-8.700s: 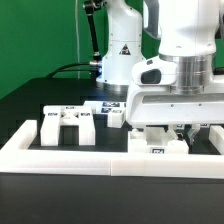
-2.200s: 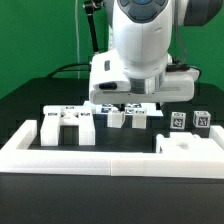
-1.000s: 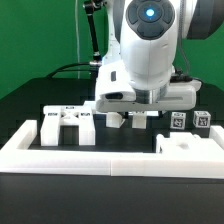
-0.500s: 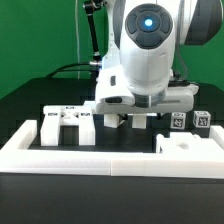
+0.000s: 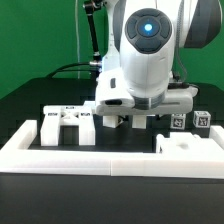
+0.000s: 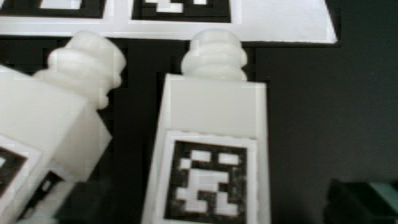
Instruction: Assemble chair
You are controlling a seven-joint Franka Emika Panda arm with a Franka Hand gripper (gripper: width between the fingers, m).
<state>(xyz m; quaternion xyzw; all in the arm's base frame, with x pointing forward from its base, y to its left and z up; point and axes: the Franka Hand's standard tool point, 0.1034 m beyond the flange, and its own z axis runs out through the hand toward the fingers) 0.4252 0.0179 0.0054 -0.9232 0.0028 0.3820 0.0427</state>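
Two white chair posts with knobbed ends lie side by side on the black table. In the wrist view the tagged post (image 6: 214, 130) lies between my gripper's (image 6: 210, 205) dark fingers (image 6: 368, 197), with a gap on each side. The second post (image 6: 63, 105) lies beside it, outside the jaws. The gripper is open. In the exterior view the gripper (image 5: 122, 122) is low over the posts (image 5: 110, 119) and hides most of them. A white bracket-like piece (image 5: 65, 126) stands at the exterior view's left and a blocky white piece (image 5: 190, 144) at its right.
The marker board (image 6: 178, 15) lies just beyond the posts' knobbed ends. A long low white border wall (image 5: 100, 160) runs along the front. Two small tagged pieces (image 5: 180, 120) stand at the exterior view's right, behind the blocky piece.
The arm has moved from the exterior view's right to the middle. Over the last second it has sunk a little onto the posts.
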